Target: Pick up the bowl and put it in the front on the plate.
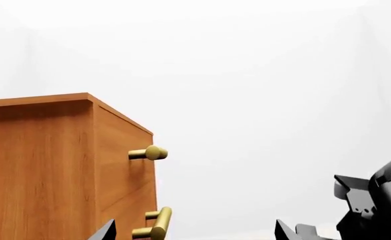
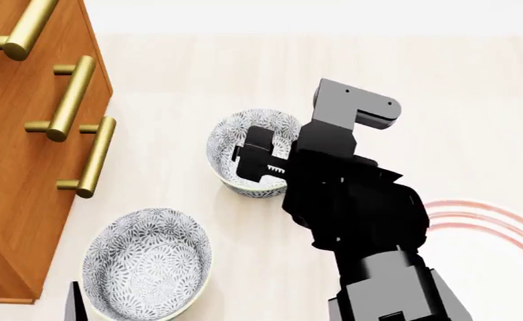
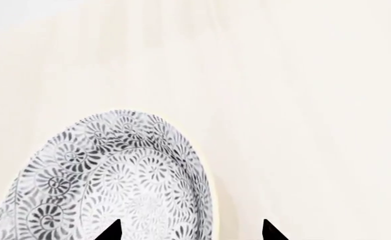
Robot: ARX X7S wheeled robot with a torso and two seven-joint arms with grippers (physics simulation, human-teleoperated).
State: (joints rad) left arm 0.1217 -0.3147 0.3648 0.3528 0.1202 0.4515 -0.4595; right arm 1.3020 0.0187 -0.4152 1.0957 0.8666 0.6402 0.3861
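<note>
No readable text, label, brand, number or sign appears in any view.

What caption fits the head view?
Right gripper straddling the far bowl's rim, beside a wooden drawer cabinet.

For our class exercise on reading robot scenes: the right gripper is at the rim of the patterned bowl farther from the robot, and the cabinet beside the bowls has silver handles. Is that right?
One detail is wrong. The head view shows the wooden cabinet has brass-coloured handles, not silver. The rest holds: the right gripper is at the rim of the farther patterned bowl.
</note>
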